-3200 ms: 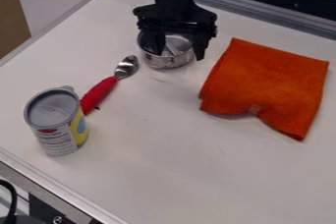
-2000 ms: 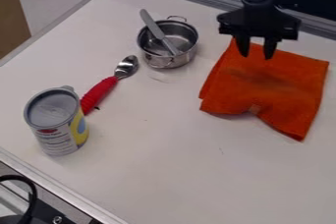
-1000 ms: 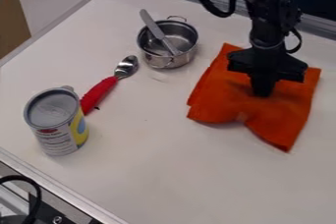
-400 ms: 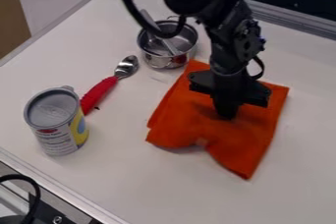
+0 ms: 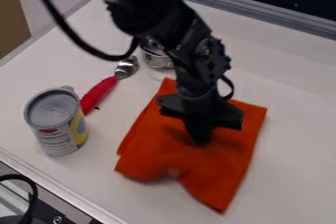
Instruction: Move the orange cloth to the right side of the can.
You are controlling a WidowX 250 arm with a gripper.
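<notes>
A: Where do you have the cloth [image 5: 216, 169]?

B: You have it on the bench [image 5: 295, 125], to the right of the can [image 5: 56, 125] as you look, apart from it. It spreads mostly flat, one corner pointing toward the bottom of your view, the opposite one up near the pot [image 5: 156, 60].

A: And your gripper [image 5: 199, 138]?

B: It hangs down over the middle of the cloth. Your fingers are narrow, drawn together, holding the cloth. Your arm [image 5: 200, 61] slants in from the top of the view, with a black cable [image 5: 98, 54] looping beneath it on the left.

A: What stands around that?

B: Your can is upright by the bench's lower-left edge, grey lid up, yellow on one side of its label. Just beside it is your spoon [image 5: 98, 93], its red handle toward the can and its metal bowl toward the pot. The pot sits farther up, toward the bench's far corner, partly hidden behind your arm.

A: Past the bench?

B: You have a brown panel [image 5: 13, 21] beyond the upper-left edge.
</notes>
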